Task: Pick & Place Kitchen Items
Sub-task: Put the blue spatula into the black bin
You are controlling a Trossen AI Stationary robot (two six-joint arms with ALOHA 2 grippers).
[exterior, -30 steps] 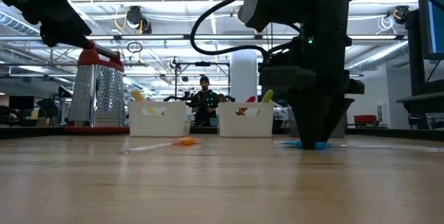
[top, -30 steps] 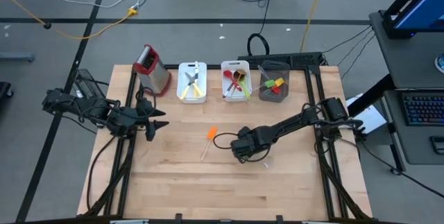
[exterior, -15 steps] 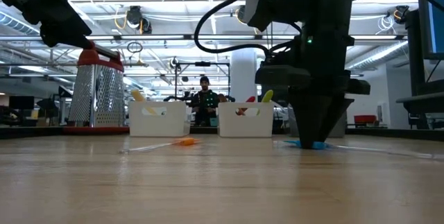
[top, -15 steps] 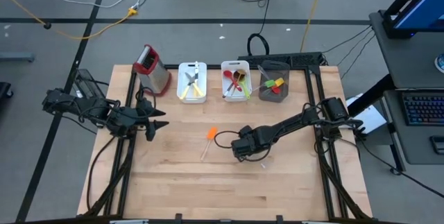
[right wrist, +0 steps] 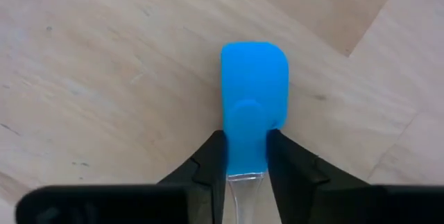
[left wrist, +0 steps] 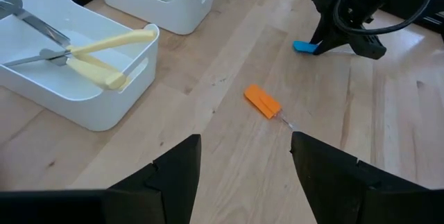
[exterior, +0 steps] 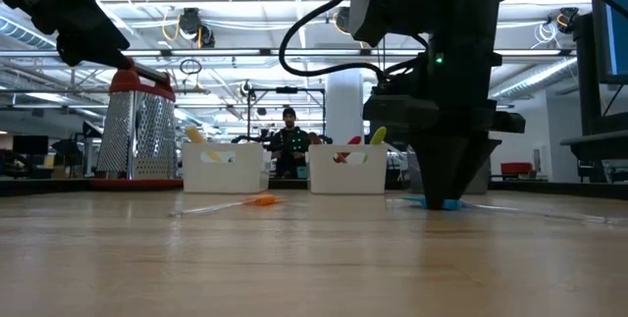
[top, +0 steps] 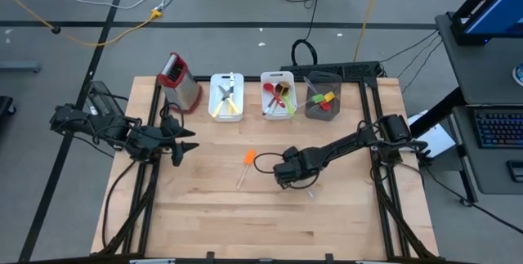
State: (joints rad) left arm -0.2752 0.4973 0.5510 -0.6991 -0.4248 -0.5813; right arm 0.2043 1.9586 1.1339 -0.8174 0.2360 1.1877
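Observation:
A blue spatula (right wrist: 254, 92) with a clear handle (exterior: 549, 213) lies on the wooden table, right of centre. My right gripper (top: 286, 178) points down over it and is shut on it. An orange spatula (top: 248, 159) lies flat near the table's middle, to the left of the blue one. My left gripper (top: 189, 145) hangs open above the table's left side, with nothing between its fingers (left wrist: 177, 175). My right gripper pinches the blue spatula between its two fingers (right wrist: 211, 158), at the narrow base of the blue head (right wrist: 246, 148) where the clear handle begins. The fingers come from above, pointing down, and stand across the spatula. In the low view the head (exterior: 442, 203) sits at table level.
Along the far edge stand a metal grater with a red top (top: 180, 80), a white bin (top: 226, 113) with cream-handled knives, a second white bin (top: 277, 113) with red and green utensils, and a grey cup (top: 323, 109) with more. A person (exterior: 288, 145) stands far behind the table.
In the low view the blue spatula's clear handle has swung a little toward the near edge, while its head has stayed under my right gripper.

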